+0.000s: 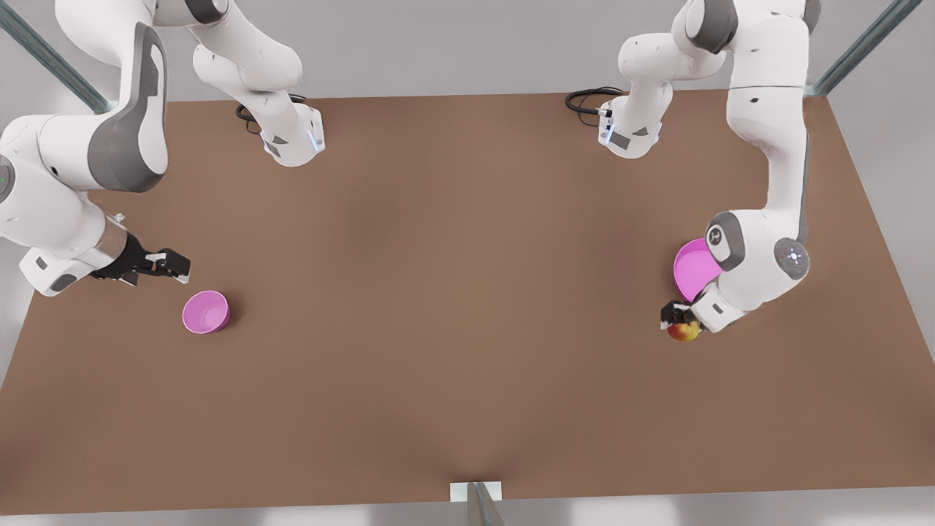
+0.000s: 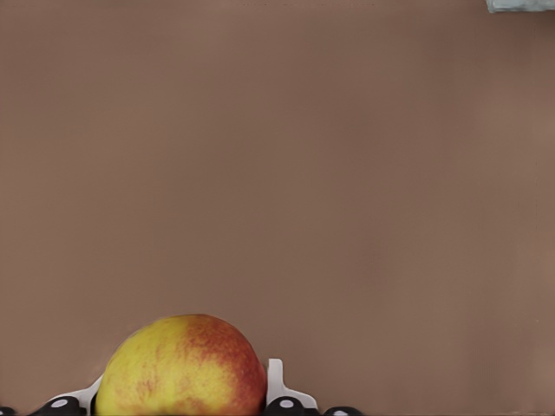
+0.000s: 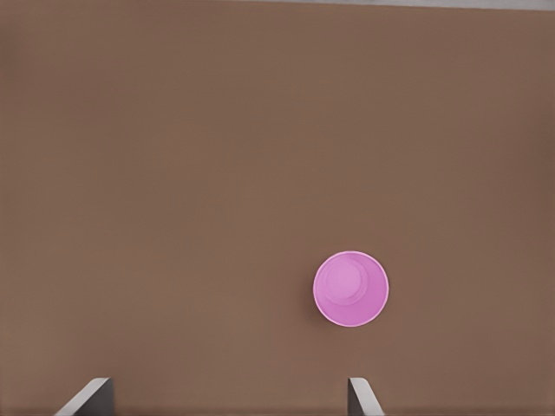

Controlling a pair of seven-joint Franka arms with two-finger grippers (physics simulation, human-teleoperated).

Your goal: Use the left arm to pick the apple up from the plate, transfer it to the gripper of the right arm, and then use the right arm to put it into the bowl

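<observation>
Over brown table (image 1: 453,307), left gripper (image 1: 683,321) jaws holding apple (image 1: 684,332), right gripper (image 1: 172,264) jaws wide near bowl (image 1: 205,312).

There is one apple (image 1: 684,332), yellow and red. There is one pink bowl (image 1: 205,312). There is one pink plate (image 1: 694,267). There is one brown table (image 1: 453,314) under them all. There are two white robot arms, and each arm has one pincer, so there are two pincers: the left pincer (image 1: 678,318) and the right pincer (image 1: 174,264).
</observation>
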